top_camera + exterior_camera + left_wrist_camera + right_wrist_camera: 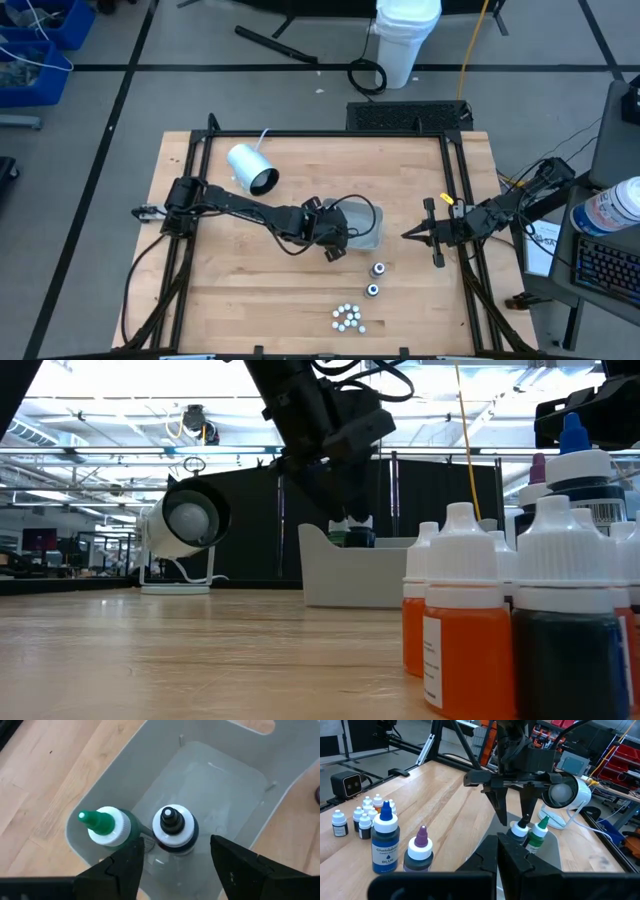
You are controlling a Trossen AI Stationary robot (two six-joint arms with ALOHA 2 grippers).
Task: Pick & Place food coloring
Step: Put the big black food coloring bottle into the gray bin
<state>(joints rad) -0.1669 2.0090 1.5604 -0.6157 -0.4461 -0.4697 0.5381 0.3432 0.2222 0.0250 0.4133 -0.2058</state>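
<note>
A grey tray (372, 222) sits mid-table. Two food colouring bottles stand upright inside it: one with a black tip (175, 826), one with a green tip (104, 824). My left gripper (177, 845) is open above the tray, its fingers on either side of the black-tipped bottle without touching it. It also shows from the right wrist view (514, 815). More bottles stand on the table near its near edge: a blue one (385, 842), a purple one (420, 850) and a cluster of small ones (347, 317). My right gripper (408, 236) waits shut, right of the tray.
A big white cylinder with a dark mouth (252, 168) stands on the table far-left of the tray. A black cable (345, 205) loops over the left arm near the tray. Bare wood lies left of the bottle cluster. Black frame rails (455, 180) edge the table.
</note>
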